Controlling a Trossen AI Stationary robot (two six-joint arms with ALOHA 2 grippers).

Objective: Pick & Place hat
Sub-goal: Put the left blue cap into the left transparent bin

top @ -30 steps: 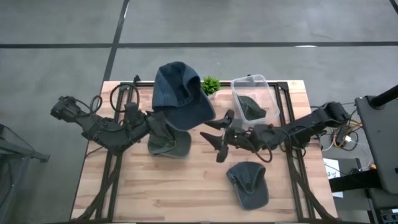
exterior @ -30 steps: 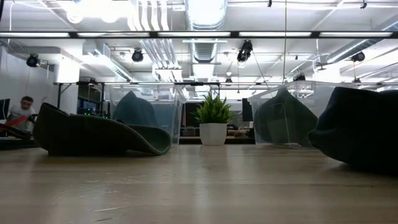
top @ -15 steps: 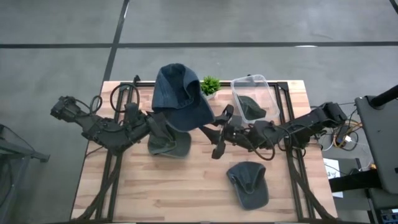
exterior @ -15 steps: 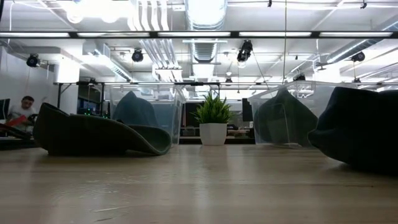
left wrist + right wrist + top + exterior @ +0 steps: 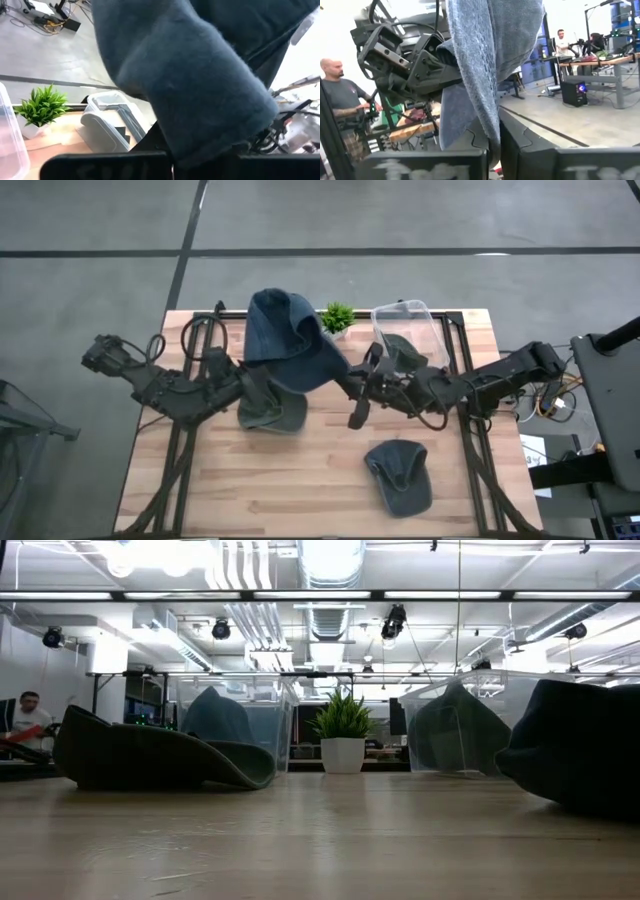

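A blue denim hat (image 5: 292,340) is held up over the table's far middle, between both arms. My left gripper (image 5: 264,387) is shut on its left lower part, and my right gripper (image 5: 343,383) is shut on its right edge. In the left wrist view the blue hat (image 5: 190,75) fills the upper middle and right. In the right wrist view the blue hat (image 5: 490,50) hangs as a strip before my left arm. A dark green hat (image 5: 272,414) lies on the table under my left gripper. Another dark hat (image 5: 400,476) lies near the front right. My left gripper pinches a thin fold of the blue hat's cloth (image 5: 176,150) between its two fingers, coming level from the table's left. The hat stands up above the fingers, clear of the table. My right gripper pinches the hat's hanging edge (image 5: 493,136) between its two fingers, coming level from the table's right. The cloth rises above the fingers, lifted clear.
A clear bin (image 5: 428,328) with a dark hat inside stands at the far right, and a small potted plant (image 5: 338,317) stands beside it. The low view shows the plant (image 5: 342,732), two clear bins and a dark hat at each side. People are in the room behind.
My right gripper has risen a little, up to the blue hat, and has shut on its edge. The hat has stayed raised, shifting only slightly.
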